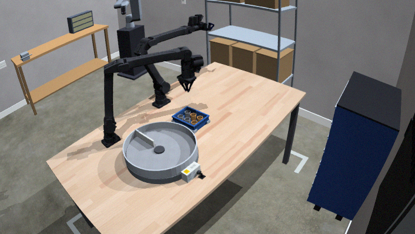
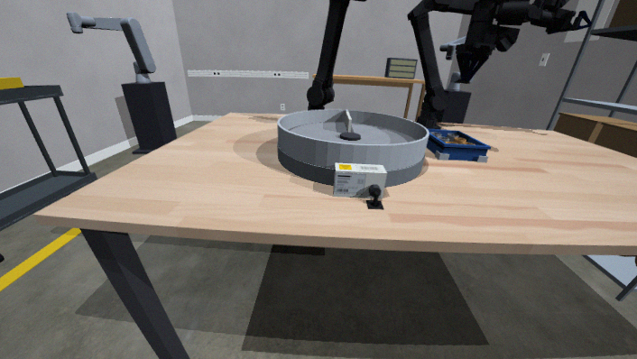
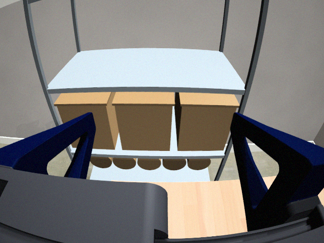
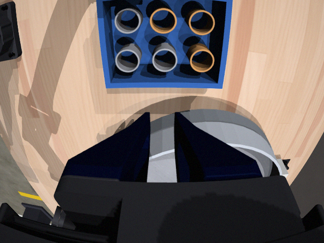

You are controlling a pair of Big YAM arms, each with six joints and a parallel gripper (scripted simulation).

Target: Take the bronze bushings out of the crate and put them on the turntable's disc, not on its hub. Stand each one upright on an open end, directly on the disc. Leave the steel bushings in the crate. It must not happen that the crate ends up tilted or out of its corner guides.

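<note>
The blue crate (image 1: 200, 125) (image 2: 460, 152) (image 4: 162, 85) sits level between its light corner guides (image 1: 208, 121) (image 2: 442, 156). It holds three upright bronze bushings (image 4: 195, 50) (image 1: 193, 117) and three upright steel bushings (image 4: 138, 49). The turntable's disc (image 1: 141, 157) carries no bushings; its dark hub (image 1: 159, 149) (image 2: 350, 136) is at the centre. My right gripper (image 1: 187, 90) (image 2: 466, 81) (image 4: 162, 120) is empty, its fingers slightly apart, high above the table near the crate. My left gripper (image 1: 211, 26) (image 2: 586, 20) (image 3: 163, 120) is wide open and empty, far from the crate, facing the shelves.
The turntable has a high grey wall (image 1: 164, 174) (image 2: 307, 146) (image 4: 214, 133) close beside the crate. A light divider (image 1: 144, 138) (image 2: 348, 121) stands inside, running from the wall towards the hub. A white control box (image 1: 190, 171) (image 2: 359, 180) adjoins the outer wall. Shelves (image 3: 146, 69) stand beyond the table.
</note>
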